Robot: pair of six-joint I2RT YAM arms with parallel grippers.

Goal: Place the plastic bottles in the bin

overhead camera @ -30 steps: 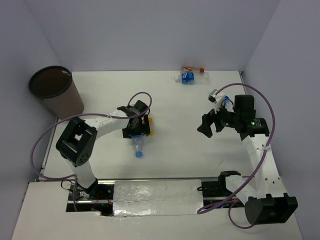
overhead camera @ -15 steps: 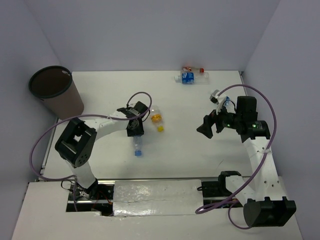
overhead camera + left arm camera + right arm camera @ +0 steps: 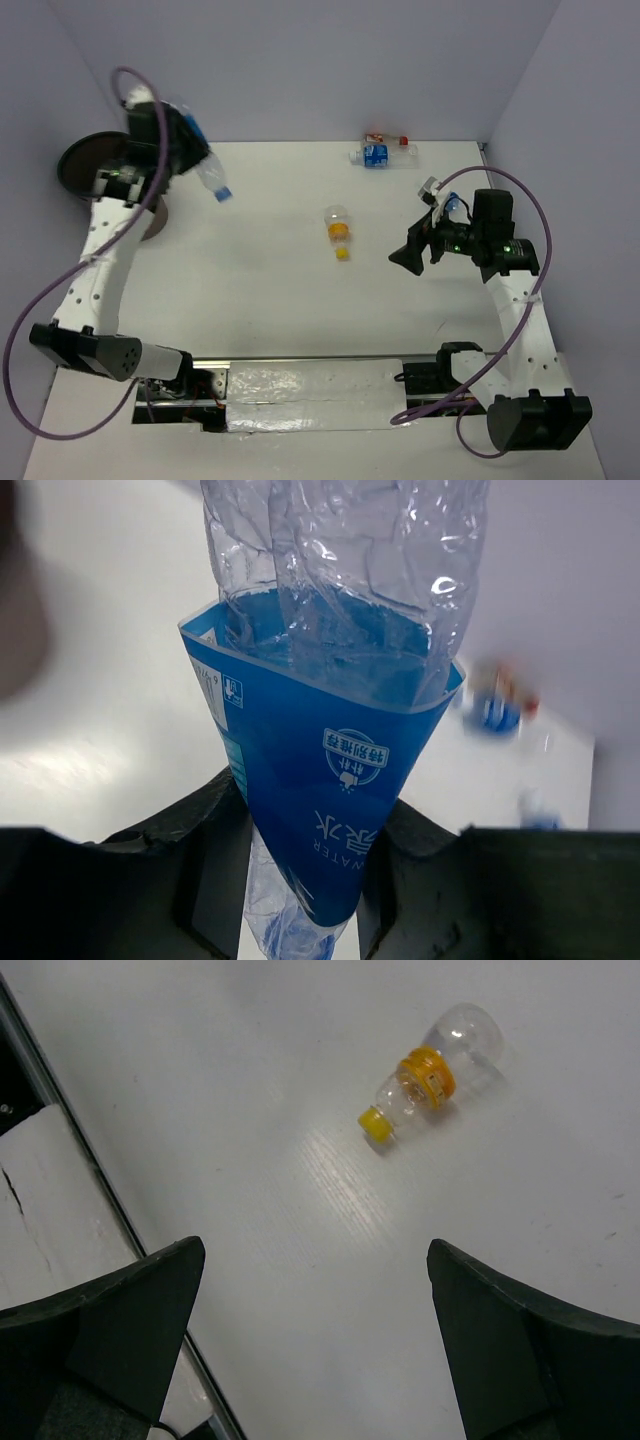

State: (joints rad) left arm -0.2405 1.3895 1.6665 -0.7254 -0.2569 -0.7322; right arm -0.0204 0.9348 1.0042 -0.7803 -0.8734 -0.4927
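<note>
My left gripper [image 3: 188,150] is raised beside the bin and shut on a clear blue-labelled plastic bottle [image 3: 208,175], whose blue cap hangs toward the table. In the left wrist view the crumpled bottle [image 3: 320,750] is squeezed between both fingers of the left gripper [image 3: 305,880]. The brown bin [image 3: 85,168] stands at the far left corner, partly hidden by the arm. An orange-labelled bottle [image 3: 338,228] with a yellow cap lies mid-table. My right gripper [image 3: 408,255] hovers open to its right; the bottle [image 3: 430,1070] lies ahead of the gripper [image 3: 315,1290].
Two more bottles lie at the back wall, one blue-labelled [image 3: 375,155] and one red-labelled [image 3: 385,138]. Another small bottle [image 3: 440,195] lies partly behind the right arm. Purple cables loop off both arms.
The left gripper closed on the blue-labelled bottle and lifted it up and left to beside the bin. The orange-labelled bottle shifted right. The right arm barely moved.
</note>
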